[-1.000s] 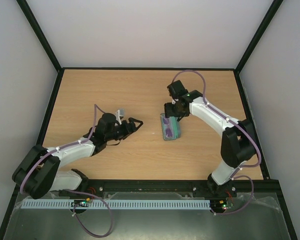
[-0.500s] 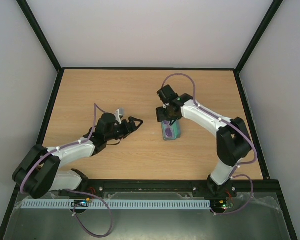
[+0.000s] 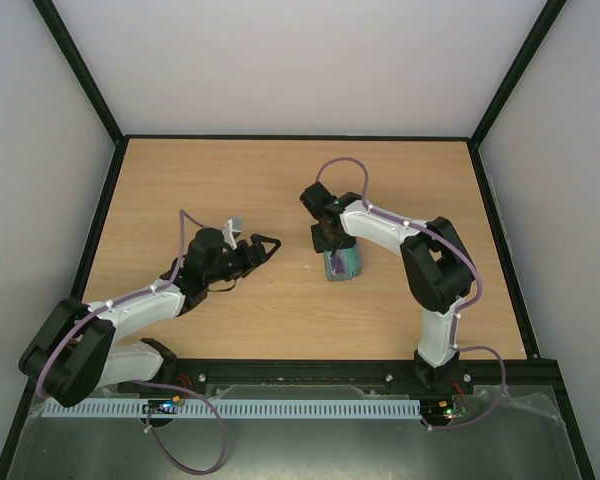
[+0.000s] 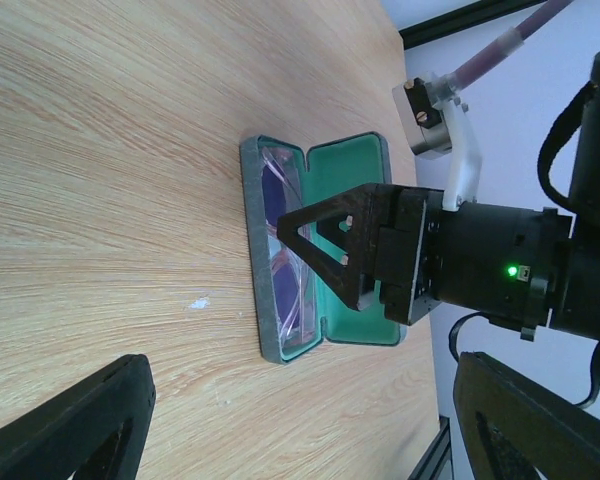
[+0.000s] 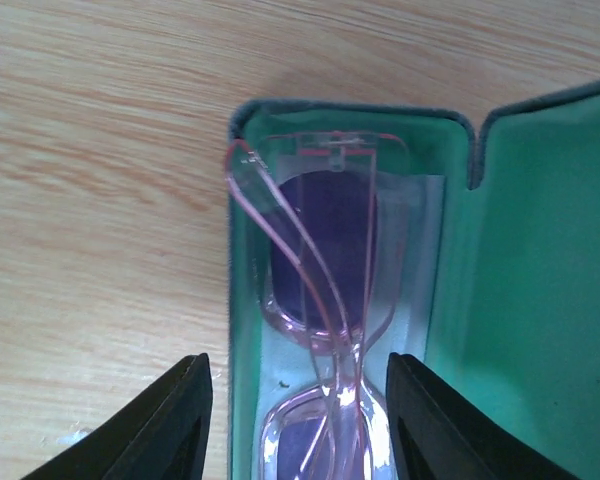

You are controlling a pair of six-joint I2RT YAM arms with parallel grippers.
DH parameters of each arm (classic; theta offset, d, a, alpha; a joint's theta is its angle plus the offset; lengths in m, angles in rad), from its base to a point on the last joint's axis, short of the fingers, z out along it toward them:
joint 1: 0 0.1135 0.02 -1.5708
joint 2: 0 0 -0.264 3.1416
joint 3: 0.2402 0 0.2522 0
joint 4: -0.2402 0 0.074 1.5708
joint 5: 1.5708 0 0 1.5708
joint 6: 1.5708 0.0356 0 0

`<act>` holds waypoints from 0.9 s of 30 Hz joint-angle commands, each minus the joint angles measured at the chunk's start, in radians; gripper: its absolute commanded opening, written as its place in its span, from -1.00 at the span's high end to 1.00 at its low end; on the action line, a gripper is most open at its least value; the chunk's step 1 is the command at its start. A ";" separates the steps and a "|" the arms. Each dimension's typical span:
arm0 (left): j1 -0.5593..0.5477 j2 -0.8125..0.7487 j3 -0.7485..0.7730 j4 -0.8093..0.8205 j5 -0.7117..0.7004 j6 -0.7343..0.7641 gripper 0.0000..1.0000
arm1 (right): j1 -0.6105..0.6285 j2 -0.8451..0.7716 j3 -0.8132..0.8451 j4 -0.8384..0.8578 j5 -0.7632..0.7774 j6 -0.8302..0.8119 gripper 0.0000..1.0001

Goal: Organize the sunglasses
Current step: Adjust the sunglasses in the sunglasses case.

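The sunglasses [image 5: 325, 260], pink-framed with purple-tinted lenses and folded arms, lie inside the open blue-grey case [image 5: 242, 250] on a pale cloth [image 5: 420, 230]. The case's green-lined lid [image 5: 540, 250] lies flat to the right. My right gripper [image 5: 300, 430] hovers over the case, open, with one finger on each side of the glasses and touching nothing. In the top view the case [image 3: 342, 266] sits mid-table under the right gripper [image 3: 332, 242]. My left gripper [image 3: 270, 245] stands open to the case's left, pointing at it. The left wrist view shows the sunglasses [image 4: 285, 250] below the right gripper's fingers [image 4: 330, 240].
Bare wooden tabletop surrounds the case. A black frame rail [image 3: 300, 137] and grey walls bound the table at the back and sides. A small white speck [image 4: 198, 302] lies on the wood near the case.
My right gripper has swung left and down over the case, and its jaws have narrowed. The left arm has shifted slightly to the left, still open.
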 commanded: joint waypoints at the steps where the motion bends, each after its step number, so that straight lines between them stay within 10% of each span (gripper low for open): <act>1: 0.013 -0.024 -0.019 0.017 0.018 0.006 -0.69 | 0.002 0.025 0.021 -0.035 0.093 0.031 0.04; 18: 0.030 -0.045 -0.030 0.020 0.032 0.007 -0.69 | 0.001 0.076 0.043 -0.075 0.216 0.057 0.62; 27: 0.032 -0.048 -0.029 0.018 0.032 0.006 -0.69 | 0.001 0.053 0.046 -0.065 0.197 0.047 0.46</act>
